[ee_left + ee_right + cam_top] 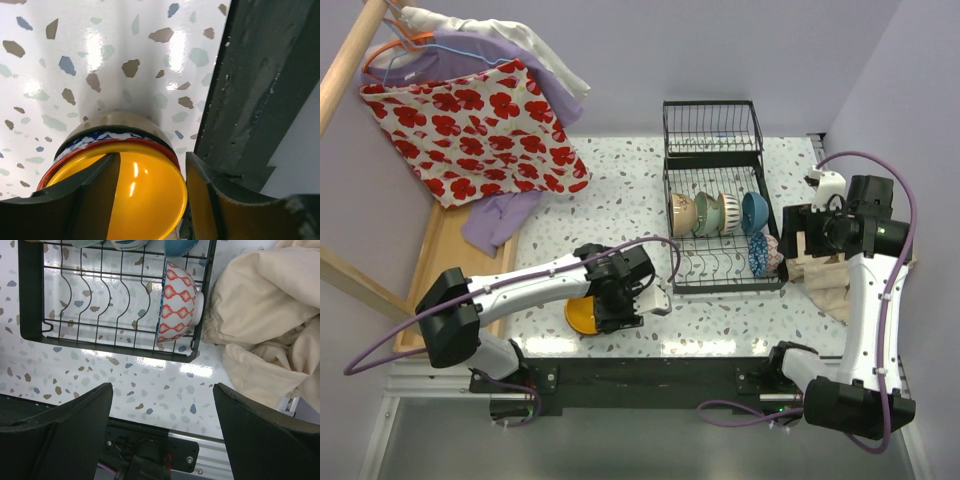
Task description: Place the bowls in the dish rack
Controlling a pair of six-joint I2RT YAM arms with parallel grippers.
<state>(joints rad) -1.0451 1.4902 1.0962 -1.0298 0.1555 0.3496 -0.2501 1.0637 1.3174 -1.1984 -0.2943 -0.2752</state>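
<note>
Left pincer (152, 165) straddles the right rim of the orange-yellow bowl (150, 210). Its jaws are parted, with 1 finger across the yellow inside and 1 beyond the rim, not yet clenched. Only the left wrist view shows the bowl's red lip, blue band and pale foot. From overhead it is a plain yellow disc on the counter (620, 200), lower centre of the frame, left of the dish rack (725, 287). The right pincer (162, 435) hangs released and empty just right of the dish rack. Overhead, 4 bowls (705, 213) stand on edge in the rack's upper row. The right wrist view adds the red diamond outside of a patterned bowl (177, 302) in the lower row, beside a cream cloth (260, 305).
</note>
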